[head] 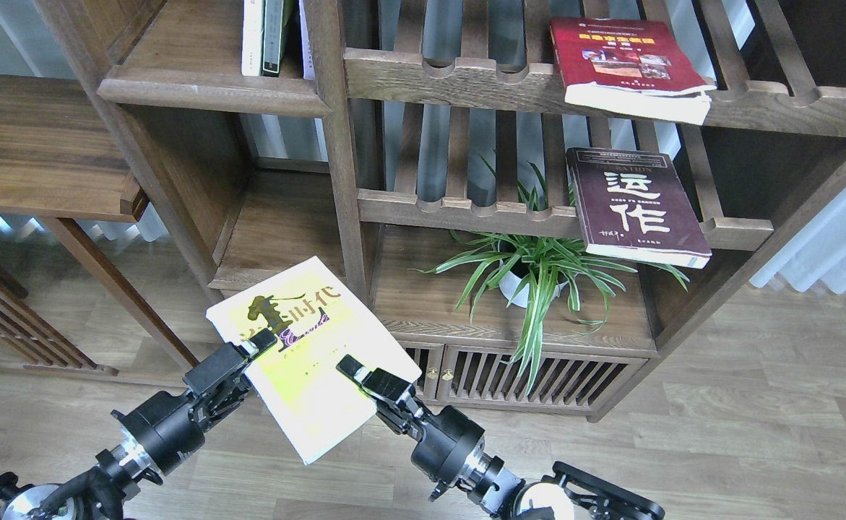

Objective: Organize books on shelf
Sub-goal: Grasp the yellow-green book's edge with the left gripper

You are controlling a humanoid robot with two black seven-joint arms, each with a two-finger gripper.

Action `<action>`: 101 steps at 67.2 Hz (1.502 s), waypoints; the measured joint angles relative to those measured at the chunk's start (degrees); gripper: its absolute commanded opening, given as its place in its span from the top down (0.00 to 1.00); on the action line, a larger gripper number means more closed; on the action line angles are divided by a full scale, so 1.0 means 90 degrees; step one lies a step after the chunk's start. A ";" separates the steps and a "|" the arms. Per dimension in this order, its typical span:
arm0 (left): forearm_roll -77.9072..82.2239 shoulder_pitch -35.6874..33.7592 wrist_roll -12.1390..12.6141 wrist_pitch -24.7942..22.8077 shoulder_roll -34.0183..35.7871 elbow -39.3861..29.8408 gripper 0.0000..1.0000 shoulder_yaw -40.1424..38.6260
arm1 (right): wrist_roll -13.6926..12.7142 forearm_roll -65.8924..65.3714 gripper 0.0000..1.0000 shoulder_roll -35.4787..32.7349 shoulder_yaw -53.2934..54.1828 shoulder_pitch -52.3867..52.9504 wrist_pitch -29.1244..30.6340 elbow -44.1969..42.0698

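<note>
The yellow-green book (311, 354) is hanging in mid-air in front of the cabinet, below the shelf (278, 231). The right gripper (354, 372) is pinching its right edge w/ jaws closed on the cover; the left gripper (253, 347) is touching its left edge, jaws' state unclear. Probably a light, floppy, slick paperback, so gripping near the spine is looking best. Cover is reading 流…时代; the maroon book (636, 206) is reading 运作.

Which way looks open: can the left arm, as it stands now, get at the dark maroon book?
Probably not. The left end effector is at the yellow-green book's left edge, low and far from the dark maroon book on the slatted rack, with the bookcase's upright post between.
</note>
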 measured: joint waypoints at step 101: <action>0.0079 0.0030 -0.0059 0.0005 0.0113 0.0043 0.90 0.0007 | 0.0010 -0.0279 0.02 0.0000 0.0134 -0.0231 0.0000 0.0205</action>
